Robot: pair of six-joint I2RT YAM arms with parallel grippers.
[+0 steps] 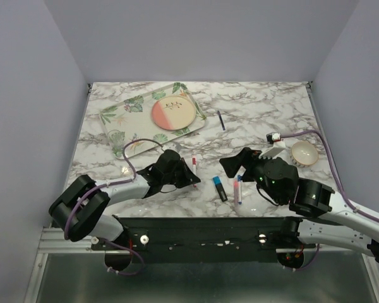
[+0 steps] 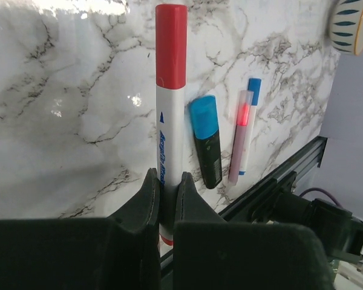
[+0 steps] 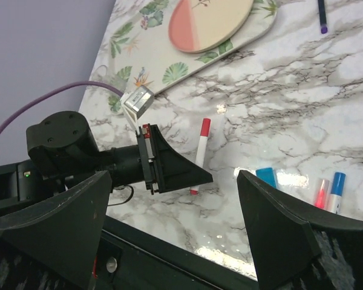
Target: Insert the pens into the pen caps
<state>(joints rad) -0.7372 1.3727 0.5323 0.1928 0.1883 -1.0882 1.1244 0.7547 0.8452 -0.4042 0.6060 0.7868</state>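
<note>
The dark marker [image 1: 220,188] with a bright blue end and the pink pen [image 1: 238,189] with a pink tip lie nearest the arms. They are side by side on the counter [image 1: 271,107], not touching. The right claw [image 1: 239,165] hangs just beyond their far ends, jaws wide apart and holding nothing. To the left, the left claw [image 2: 166,184] is clamped on the white pen [image 2: 170,115] near its plain end. The pen sticks straight out past the fingertips, red end farthest from the claw. I cannot tell whether it touches the counter. A bowl [image 1: 303,153] sits off to the right. Farther back the navy pen [image 1: 221,120] lies alone, just right of the tray [image 1: 117,117] carrying a plate [image 1: 174,113].
</note>
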